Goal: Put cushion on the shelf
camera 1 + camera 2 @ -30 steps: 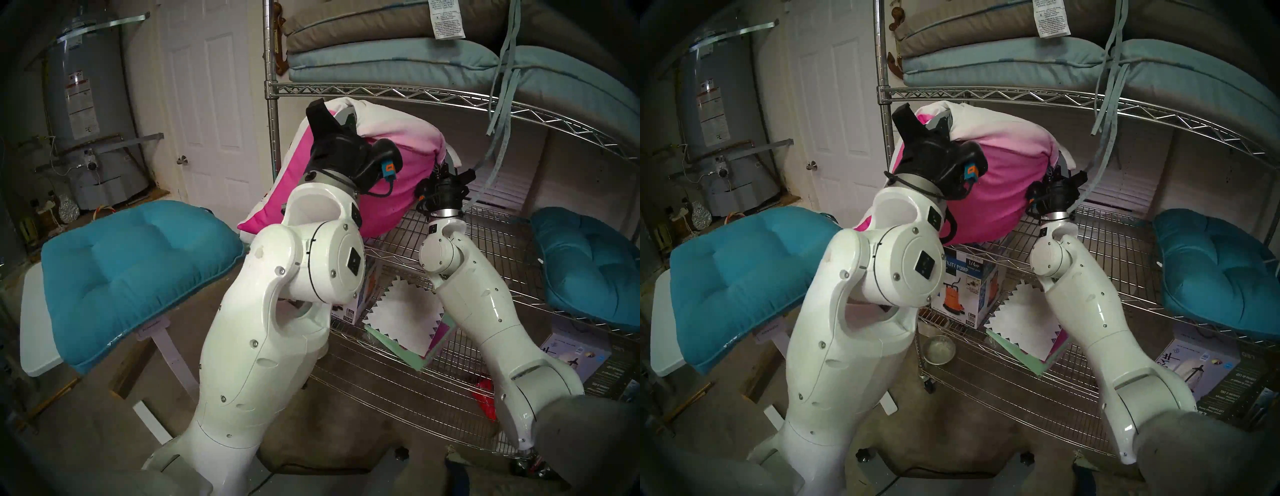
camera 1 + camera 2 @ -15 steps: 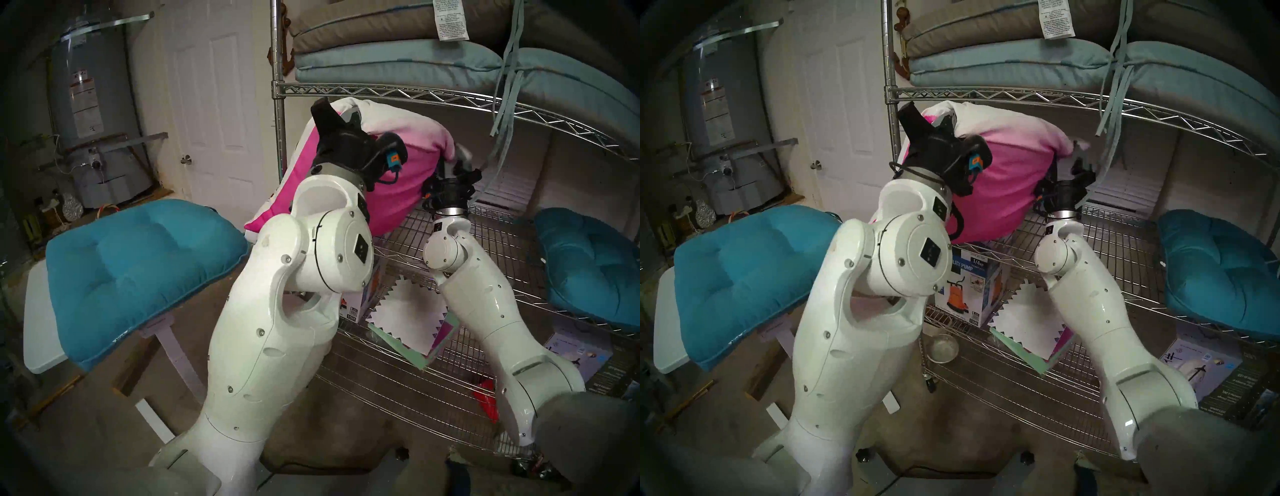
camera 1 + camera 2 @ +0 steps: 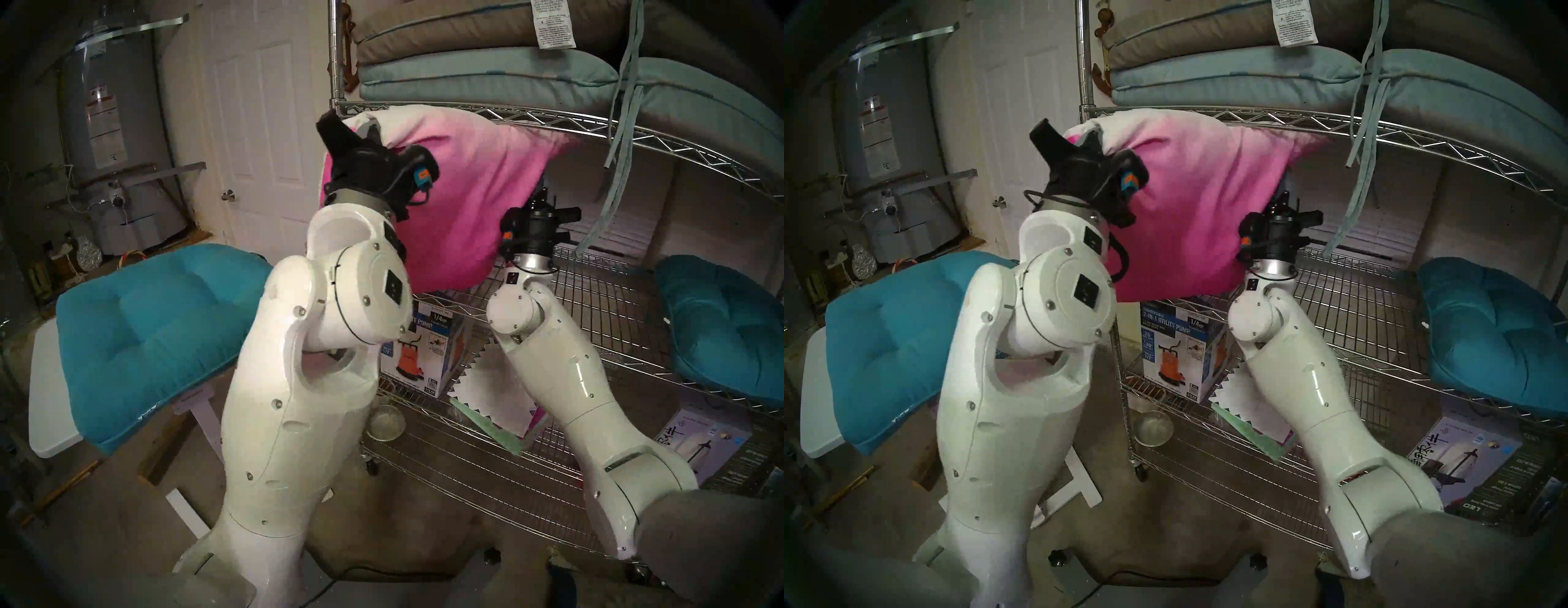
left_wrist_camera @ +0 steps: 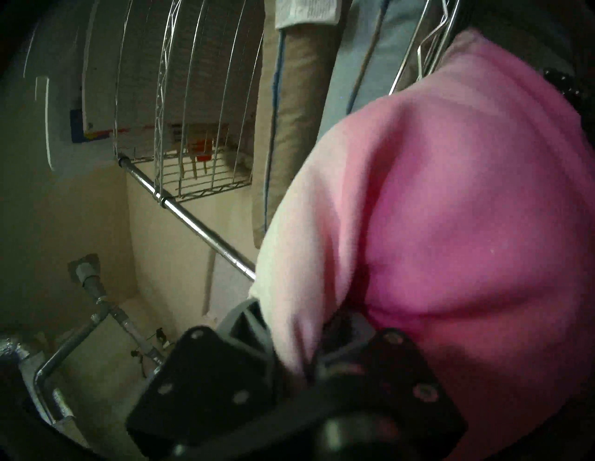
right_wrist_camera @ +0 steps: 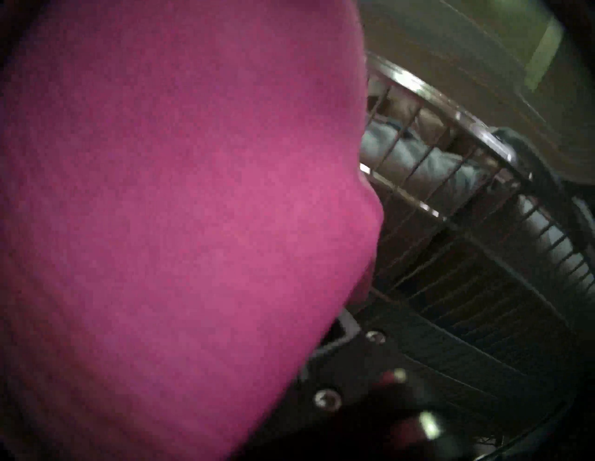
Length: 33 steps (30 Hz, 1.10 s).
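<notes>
**Two tools at the cushion, cushion not yet on the tier**

Two arms are working the load, and going left to right you first pass things that do not matter: a water heater [image 3: 114, 140] in the corner, then a teal seat cushion [image 3: 157, 335] on the small white worktop [image 3: 46, 395].

Next comes your left tool [image 3: 362, 131]. It is clamped on the pale upper corner of the cushion [image 3: 462, 204]; the left wrist view shows fabric pinched deep between its fingers [image 4: 238, 325]. The cushion itself hangs in the air, pink back toward you, its top edge touching or just under the front rail of the shelf [image 3: 636, 140] tier above, its bottom edge over the front lip of the middle tier.

Further right, your right tool [image 3: 541, 199] sits at the cushion's right edge. Whether it grips cloth or only presses against it, I cannot tell: its fingertips are hidden behind the cushion.

By my reading you are past the pick-up and most of the carry. What is left is to push the cushion in under the upper rail, lower it onto the wire grid, and let go.

Head views give you the whole layout, including the open grid behind the cushion. Only the left wrist view confirms the pinch. Pink fabric fills most of the right wrist view [image 5: 177, 209], with a slice of wire tier beside it, so it says little about clearance.
</notes>
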Tool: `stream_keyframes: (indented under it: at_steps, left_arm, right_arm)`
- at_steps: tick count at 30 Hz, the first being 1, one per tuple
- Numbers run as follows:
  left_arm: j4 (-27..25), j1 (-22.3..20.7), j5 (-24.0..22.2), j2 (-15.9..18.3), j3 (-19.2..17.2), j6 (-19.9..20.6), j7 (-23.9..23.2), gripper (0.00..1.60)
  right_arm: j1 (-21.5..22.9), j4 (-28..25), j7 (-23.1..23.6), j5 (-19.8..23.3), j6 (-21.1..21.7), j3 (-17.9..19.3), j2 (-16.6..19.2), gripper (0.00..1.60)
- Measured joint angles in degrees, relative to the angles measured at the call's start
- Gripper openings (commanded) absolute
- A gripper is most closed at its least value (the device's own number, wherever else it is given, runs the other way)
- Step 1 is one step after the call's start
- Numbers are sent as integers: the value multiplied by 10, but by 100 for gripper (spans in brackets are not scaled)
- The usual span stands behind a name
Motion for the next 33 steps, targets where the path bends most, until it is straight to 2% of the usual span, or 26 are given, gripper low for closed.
stream_keyframes:
  at_steps: [6,7,8,21,33]
  left_arm:
    - [-21,18,5,19,-50,12,1,0]
    - [-24,21,6,21,-56,12,1,0]
    - [-35,33,5,30,-73,13,-1,0]
    - [-104,123,-20,75,-155,-1,-39,0]
    - [-141,207,-64,103,-212,-43,-46,0]
  right_arm:
    - [-42,-35,-33,-6,0,-50,-27,0]
    - [-48,-37,-37,-7,1,-56,-31,126]
    - [-67,-45,-51,-12,3,-78,-41,160]
    - [-164,-70,-130,-48,66,-170,-80,160]
    - [-200,-121,-164,-124,169,-199,-73,160]
